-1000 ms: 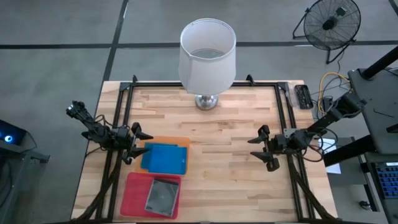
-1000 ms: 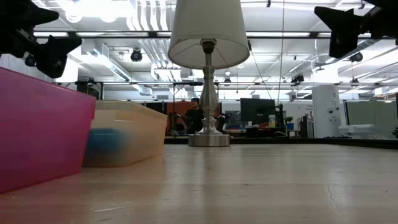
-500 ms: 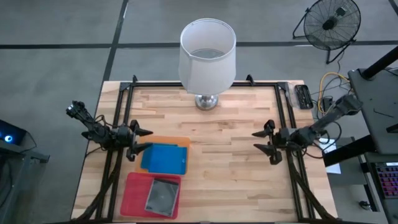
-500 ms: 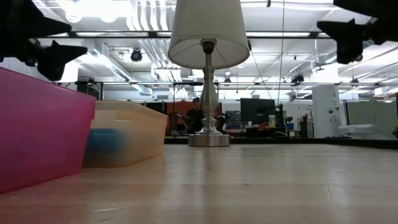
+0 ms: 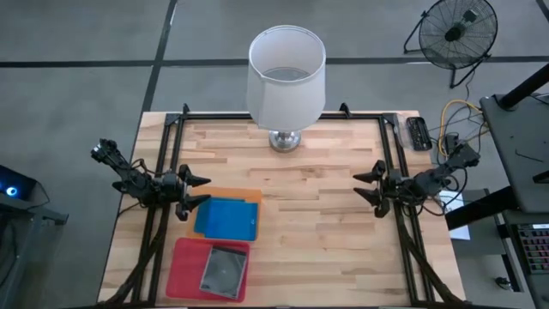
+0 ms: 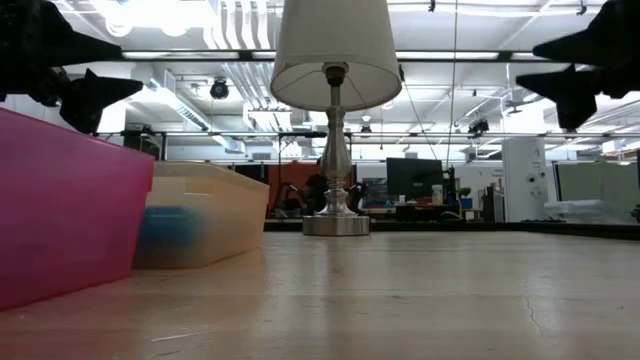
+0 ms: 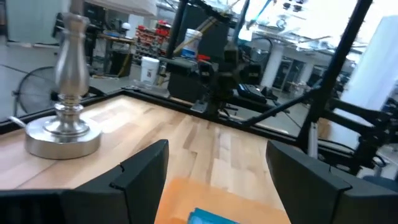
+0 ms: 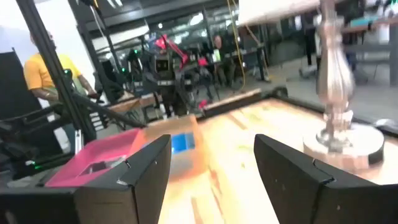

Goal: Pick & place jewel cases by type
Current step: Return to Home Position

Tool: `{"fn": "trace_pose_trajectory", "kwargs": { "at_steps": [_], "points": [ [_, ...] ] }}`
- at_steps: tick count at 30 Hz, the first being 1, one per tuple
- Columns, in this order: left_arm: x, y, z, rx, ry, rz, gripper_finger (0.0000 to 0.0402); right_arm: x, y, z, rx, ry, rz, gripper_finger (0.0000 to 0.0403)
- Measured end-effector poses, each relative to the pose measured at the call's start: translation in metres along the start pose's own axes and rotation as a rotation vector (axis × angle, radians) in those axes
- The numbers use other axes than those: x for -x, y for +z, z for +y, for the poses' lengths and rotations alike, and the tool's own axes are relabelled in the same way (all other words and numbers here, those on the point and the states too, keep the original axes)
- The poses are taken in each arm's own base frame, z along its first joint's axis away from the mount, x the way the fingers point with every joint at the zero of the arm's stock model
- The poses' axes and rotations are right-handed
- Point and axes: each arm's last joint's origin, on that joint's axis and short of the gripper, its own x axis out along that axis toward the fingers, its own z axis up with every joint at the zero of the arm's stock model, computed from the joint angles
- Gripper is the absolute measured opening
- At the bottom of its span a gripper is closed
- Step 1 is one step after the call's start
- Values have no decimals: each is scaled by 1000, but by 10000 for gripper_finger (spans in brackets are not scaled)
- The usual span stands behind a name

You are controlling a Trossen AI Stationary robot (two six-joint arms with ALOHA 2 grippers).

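Blue jewel cases (image 5: 227,218) lie stacked in an orange tray (image 5: 249,195) near the table's left edge. A dark grey jewel case (image 5: 225,270) lies flat in a pink tray (image 5: 184,262) at the near left. My left gripper (image 5: 202,190) stands open above the table's left rail, beside the orange tray's far left corner, its fingers pointing level. My right gripper (image 5: 360,185) stands open at the right rail, level, with nothing between its fingers. In the right wrist view the pink tray (image 8: 93,165) and a blue case (image 8: 182,143) show across the table.
A lamp with a white shade (image 5: 286,73) stands on a metal base (image 5: 285,140) at the far middle. A black frame (image 5: 283,115) rims the table. A dark flat device (image 5: 418,133) lies at the far right corner. Bare wood (image 5: 309,232) fills the middle and near right.
My right gripper has moved toward the table's far edge, tipping up until it points level; its gap is unchanged. My left gripper has turned a little where it stands. The cases and trays have not moved.
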Motion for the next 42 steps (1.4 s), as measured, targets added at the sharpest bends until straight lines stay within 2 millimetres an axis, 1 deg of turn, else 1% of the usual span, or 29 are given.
{"fn": "trace_pose_trajectory", "kwargs": {
  "at_steps": [6, 13, 42],
  "points": [
    [-1, -3, 2, -11, 82, 5, 255, 0, -3, -1, -7, -14, 22, 224],
    [-3, -6, 1, -30, 88, 29, 255, 0, -3, -2, 21, -58, 19, 224],
    [-3, -6, 1, -27, 86, 28, 255, -2, -6, -2, 21, -62, 41, 224]
  ]
}}
